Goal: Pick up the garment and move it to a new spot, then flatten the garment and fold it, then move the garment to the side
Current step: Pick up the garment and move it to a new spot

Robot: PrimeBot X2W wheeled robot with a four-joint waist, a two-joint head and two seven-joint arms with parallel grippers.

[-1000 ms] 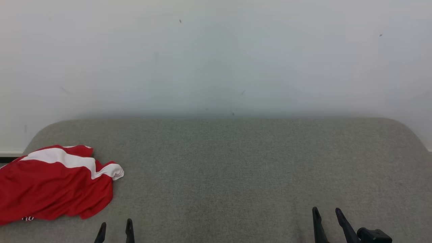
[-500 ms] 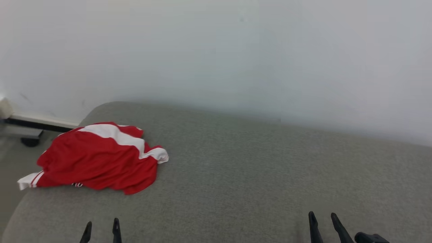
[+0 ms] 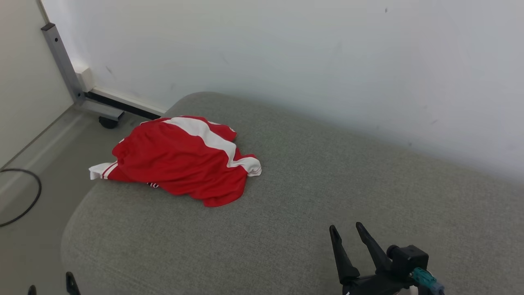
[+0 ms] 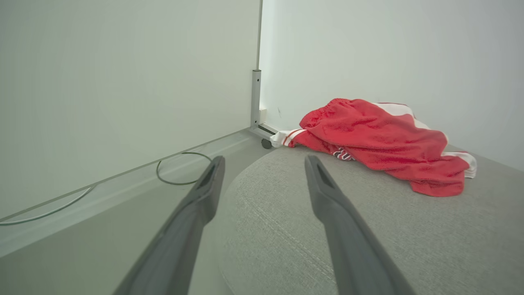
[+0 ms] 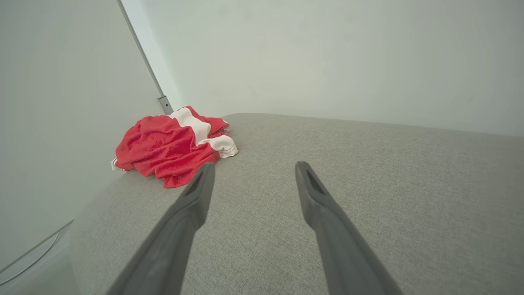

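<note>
The garment [image 3: 180, 159], a crumpled red piece with a broad white stripe and white trim, is seen lying in a loose heap on the grey upholstered surface [image 3: 327, 184]. It is placed toward the far left corner of that surface, near the pale wall [image 3: 286, 49]. One white-edged end is stretched out to the left edge of the surface, and whether it overhangs that edge cannot be told. A small printed mark is glimpsed under the garment's near fold but cannot be read. The left gripper [image 4: 265, 160] is held with its two dark fingers spread wide and nothing between them. In its wrist view one finger is set over the floor [image 3: 49, 155] and the other over the rounded near left corner of the surface, well apart from the garment. The right gripper [image 3: 346, 226] is likewise kept open and empty. It is positioned above the near part of the surface toward the right, well apart from the garment, which is seen off to the left beyond its fingertips in its wrist view. Beyond the surface, a grey metal post [image 3: 61, 57] with a small dark wheel at its base is seen in the corner of the room. A thin black cable [image 3: 24, 196] is looped on the floor to the left.
</note>
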